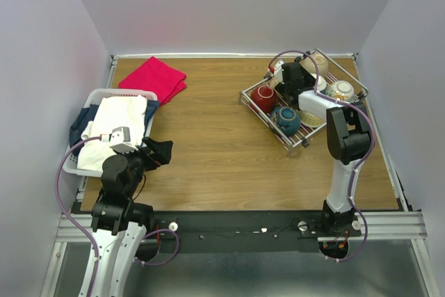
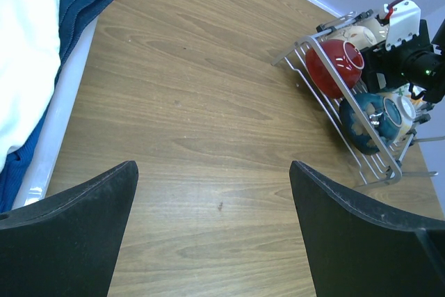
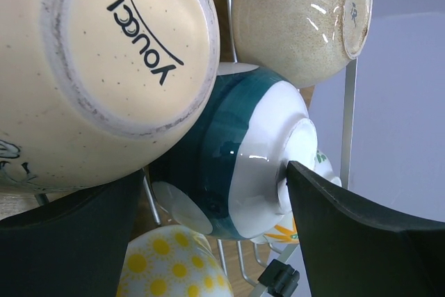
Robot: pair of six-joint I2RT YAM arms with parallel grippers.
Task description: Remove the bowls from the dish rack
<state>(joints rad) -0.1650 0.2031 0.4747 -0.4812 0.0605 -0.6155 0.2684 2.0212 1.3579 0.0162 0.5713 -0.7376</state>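
Note:
The silver wire dish rack [image 1: 259, 110] stands at the back right and also shows in the left wrist view [image 2: 316, 57]. It holds a red bowl [image 1: 263, 97], a teal bowl [image 1: 286, 120], a tan bowl [image 1: 315, 63] and a floral bowl [image 1: 341, 90]. My right gripper [image 1: 292, 88] is down among the bowls. In the right wrist view it is open [image 3: 214, 172] around a teal-and-white bowl [image 3: 236, 151]; one finger [image 3: 361, 234] touches the bowl's foot. A cream bowl [image 3: 118, 53], a tan bowl [image 3: 299, 19] and a yellow-patterned bowl [image 3: 167, 262] crowd it. My left gripper [image 1: 161, 152] is open and empty over bare wood [image 2: 213, 168].
A white plastic basket [image 1: 97, 95] with white and denim clothes stands at the left edge; its clothes show in the left wrist view [image 2: 28, 46]. A red cloth [image 1: 154, 78] lies at the back left. Walls close off the table's back and sides.

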